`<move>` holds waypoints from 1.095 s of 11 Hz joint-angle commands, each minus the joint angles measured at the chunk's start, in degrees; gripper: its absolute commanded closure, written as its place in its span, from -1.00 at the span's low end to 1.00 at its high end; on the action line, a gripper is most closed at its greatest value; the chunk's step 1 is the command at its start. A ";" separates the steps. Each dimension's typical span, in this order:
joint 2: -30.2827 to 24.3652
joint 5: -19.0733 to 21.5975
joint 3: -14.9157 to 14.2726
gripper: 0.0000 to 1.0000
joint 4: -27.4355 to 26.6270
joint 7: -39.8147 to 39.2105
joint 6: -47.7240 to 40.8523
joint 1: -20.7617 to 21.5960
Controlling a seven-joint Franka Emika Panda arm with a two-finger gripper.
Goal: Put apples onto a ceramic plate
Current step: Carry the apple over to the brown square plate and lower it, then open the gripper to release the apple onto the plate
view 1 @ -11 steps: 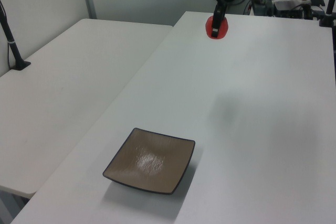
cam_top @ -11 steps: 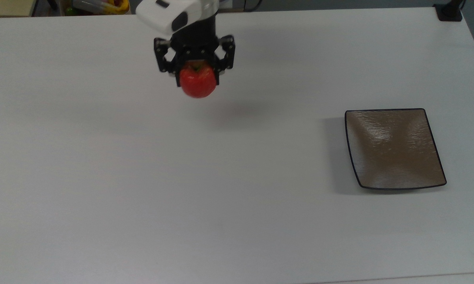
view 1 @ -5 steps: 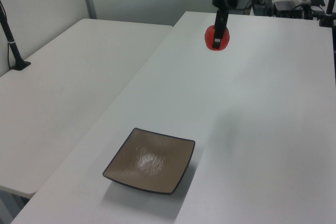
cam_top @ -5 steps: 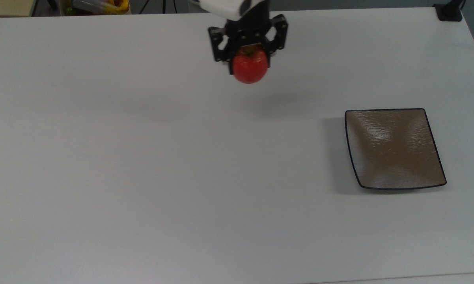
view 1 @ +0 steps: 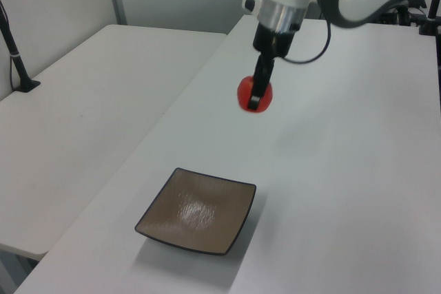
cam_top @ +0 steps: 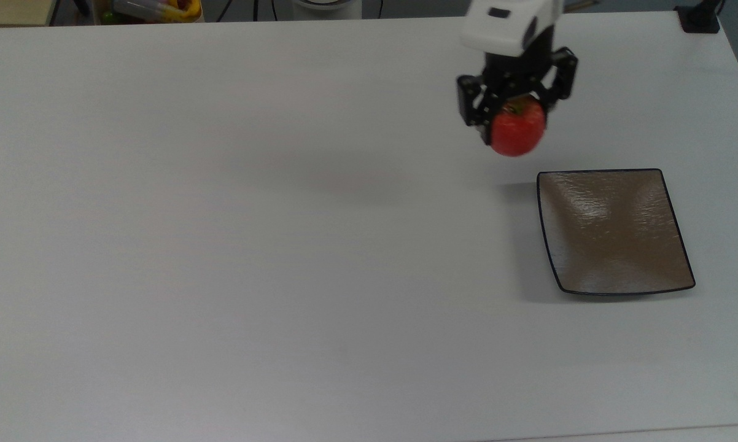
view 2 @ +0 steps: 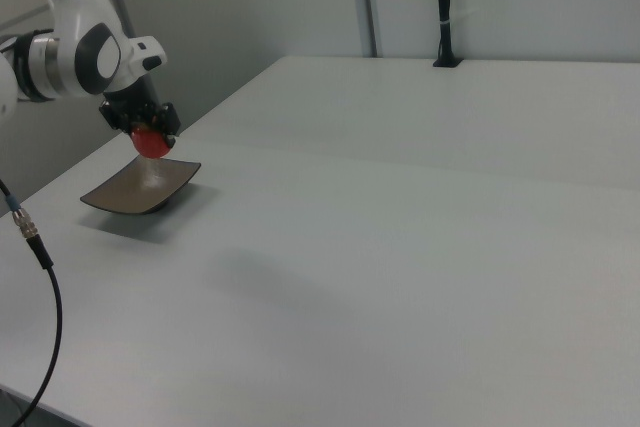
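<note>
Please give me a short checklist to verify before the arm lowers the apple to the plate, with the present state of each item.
1. Grip: gripper shut on the apple, held above the table: ok.
2. Apple over the ceramic plate: not ok; in the top view it sits beyond the plate's upper-left corner.
3. Plate free of other things: ok.
4. Plate flat on the table: ok.
5. Path between apple and plate free: ok.
6. Firmness of grip: cannot tell.

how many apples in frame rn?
1. The apple is held in the gripper above the white table, short of the ceramic plate, toward the top view's upper left of it. The plate has nothing on it.
</note>
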 commanded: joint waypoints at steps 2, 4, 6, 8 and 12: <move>11.69 -1.17 -0.40 0.39 7.80 2.06 8.92 5.83; 15.30 -3.62 -0.40 0.39 7.98 2.50 14.64 8.64; 18.99 -7.83 -0.40 0.39 8.77 5.22 19.38 10.23; 22.16 -10.57 -0.40 0.41 9.39 6.72 23.69 10.68; 26.83 -10.84 -0.40 0.00 11.85 6.72 28.37 10.68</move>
